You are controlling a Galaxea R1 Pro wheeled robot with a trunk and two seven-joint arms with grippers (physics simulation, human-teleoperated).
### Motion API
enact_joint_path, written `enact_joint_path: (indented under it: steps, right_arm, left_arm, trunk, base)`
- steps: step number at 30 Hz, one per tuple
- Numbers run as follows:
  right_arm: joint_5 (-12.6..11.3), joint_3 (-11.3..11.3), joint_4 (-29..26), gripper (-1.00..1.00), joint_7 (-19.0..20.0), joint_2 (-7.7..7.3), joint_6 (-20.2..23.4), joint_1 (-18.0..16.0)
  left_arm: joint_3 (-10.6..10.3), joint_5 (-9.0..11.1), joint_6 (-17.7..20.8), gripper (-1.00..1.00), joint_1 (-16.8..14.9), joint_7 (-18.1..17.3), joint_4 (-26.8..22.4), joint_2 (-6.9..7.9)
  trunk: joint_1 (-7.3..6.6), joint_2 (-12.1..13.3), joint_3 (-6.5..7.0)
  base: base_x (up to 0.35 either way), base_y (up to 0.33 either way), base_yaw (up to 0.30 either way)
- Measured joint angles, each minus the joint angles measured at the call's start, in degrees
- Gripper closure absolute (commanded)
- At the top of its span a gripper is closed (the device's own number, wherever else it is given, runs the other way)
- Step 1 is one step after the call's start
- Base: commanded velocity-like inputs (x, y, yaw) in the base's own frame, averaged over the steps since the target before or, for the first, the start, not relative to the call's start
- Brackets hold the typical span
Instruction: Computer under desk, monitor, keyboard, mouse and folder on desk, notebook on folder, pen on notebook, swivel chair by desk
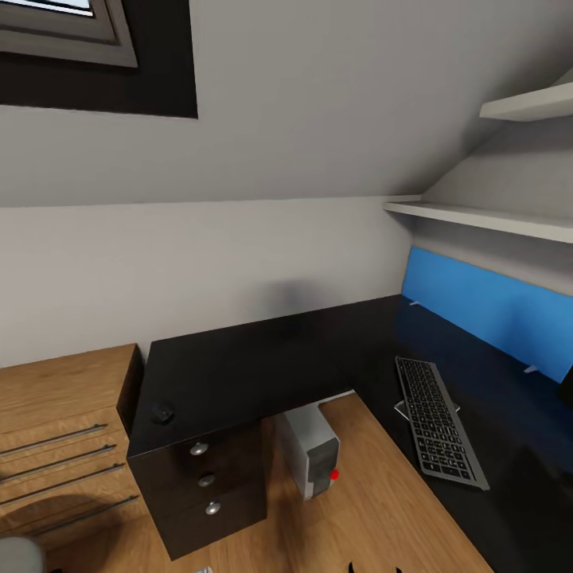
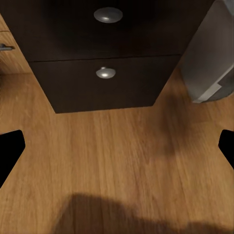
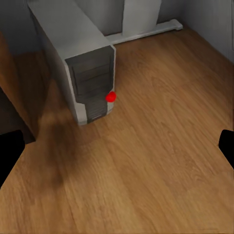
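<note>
The desk point(image 1: 239, 358) is L-shaped with a glossy black top. On its right wing lies the silver-grey keyboard point(image 1: 436, 430). The small black mouse point(image 1: 163, 414) sits near the left front corner, above the black drawers point(image 1: 205, 481). The light-grey computer point(image 1: 313, 451) stands on the floor under the desk, with a red dot on its front point(image 3: 111, 96). My left gripper point(image 2: 117, 146) is open over bare floor in front of the drawers point(image 2: 105, 73). My right gripper point(image 3: 117, 151) is open over the floor, a little in front of the computer point(image 3: 80, 63).
A light wooden chest of drawers point(image 1: 56, 434) stands left of the desk. A blue panel point(image 1: 485, 306) runs along the desk's back right edge under white shelves point(image 1: 477, 215). A white desk leg point(image 3: 141, 19) stands behind the computer. Wood floor point(image 1: 374, 509) lies open inside the L.
</note>
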Motion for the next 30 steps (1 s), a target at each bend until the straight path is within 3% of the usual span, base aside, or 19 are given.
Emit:
enact_joint_path:
  steps: [8,11,14,16,19,21,25,26,30]
  right_arm:
    - [-0.88,-0.92,-4.01,-1.0,-0.82,-0.17,-0.58,-0.03]
    - [-0.92,-0.97,-8.89,-1.0,-2.61,-0.1,0.42,-0.05]
    - [-0.81,-0.88,-15.75,-1.0,-5.82,-0.25,4.53,-0.06]
    - [-0.72,-0.86,-19.75,-1.0,-7.42,-0.36,7.87,-0.06]
    - [-0.67,-1.66,-30.31,-1.0,-9.6,-1.8,17.86,-0.07]
    - [-0.85,-3.44,-36.6,-1.0,-10.03,-3.48,23.43,-0.12]
    - [-1.1,-6.53,-45.54,-1.0,-10.18,-4.82,31.53,-1.21]
    - [-1.37,-8.03,-48.12,-1.0,-10.17,-5.08,35.65,-3.7]
    - [-1.31,-11.63,-49.59,-1.0,-10.28,-5.33,44.69,-10.91]
  left_arm:
    - [-0.25,-0.05,0.29,-1.0,0.0,0.05,-0.6,-0.12]
    - [-0.6,-0.18,1.39,-1.0,0.01,0.09,-1.96,-0.96]
    - [-0.82,-0.38,5.18,-1.0,0.01,0.23,-6.33,-2.46]
    - [-0.91,-0.62,8.27,-1.0,0.0,0.73,-9.49,-3.01]
    - [-1.09,-2.3,17.12,-1.0,-0.03,5.24,-19.63,-4.13]
    - [-1.08,-3.34,22.96,-1.0,0.02,8.65,-25.67,-4.99]
    - [-1.09,-4.2,31.21,-1.0,-0.12,12.0,-31.23,-7.19]
    - [-1.08,-4.35,33.9,-1.0,-2.08,12.57,-31.86,-8.37]
    - [-1.02,-4.32,37.44,-1.0,-7.83,13.15,-31.0,-9.9]
  trunk:
    - [0.0,0.0,0.0]
    - [0.0,0.0,0.0]
    - [0.0,0.0,0.0]
    - [0.0,0.0,0.01]
    - [0.0,0.0,0.01]
    - [0.0,0.0,0.01]
    - [0.0,0.01,0.01]
    - [0.0,0.01,0.03]
    - [0.0,0.01,0.02]
  base:
    - [0.0,0.0,0.0]
    - [0.0,0.0,0.0]
    - [0.0,0.0,0.0]
    - [0.0,0.0,0.0]
    - [0.0,0.0,0.0]
    - [0.0,0.0,0.0]
    - [0.0,0.0,0.0]
    - [0.0,0.0,0.0]
    - [0.0,0.0,0.0]
